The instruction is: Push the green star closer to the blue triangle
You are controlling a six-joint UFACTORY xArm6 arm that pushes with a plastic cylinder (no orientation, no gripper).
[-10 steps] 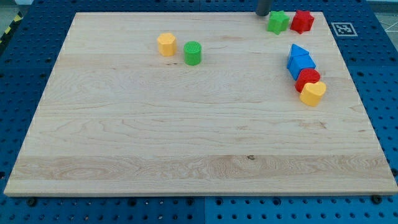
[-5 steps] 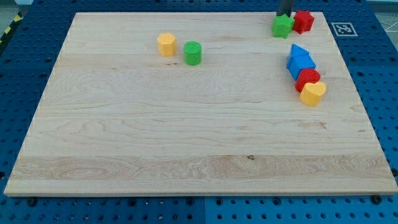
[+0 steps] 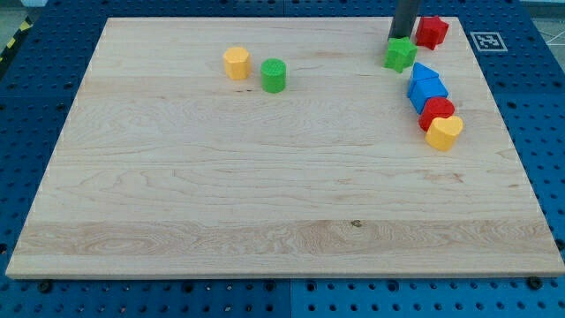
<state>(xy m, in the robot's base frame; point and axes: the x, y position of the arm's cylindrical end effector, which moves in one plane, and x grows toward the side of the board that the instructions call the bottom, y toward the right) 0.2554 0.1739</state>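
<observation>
1. Where the dark rod comes down from the view's top, my tip (image 3: 402,37) is found planted against the upper edge of the green star (image 3: 401,55); no hand is carried on this arm, so nothing can be said to be apart, together or clamped.
2. Just below the tip, the green star is seen near the upper right of the wooden bench (image 3: 177,177), lying just beside the blue triangle (image 3: 424,72), which sits to its lower right; whether the two touch cannot be told.
3. Up and to the right of the star, a red star (image 3: 431,31) is seen close to the bench's top edge, apart from the green one, with the rod standing between them.
4. Below the blue triangle, a second blue block (image 3: 427,90) is pressed up against it, its shape not clearly made out.
5. Further down that same line, a red block (image 3: 437,110) is seen touching the blue one, and a yellow heart (image 3: 444,132) is tucked against the red.
6. Well away, toward the view's upper left, a yellow block (image 3: 236,63) and a green cylinder (image 3: 274,75) are seen side by side, near each other but apart.
</observation>
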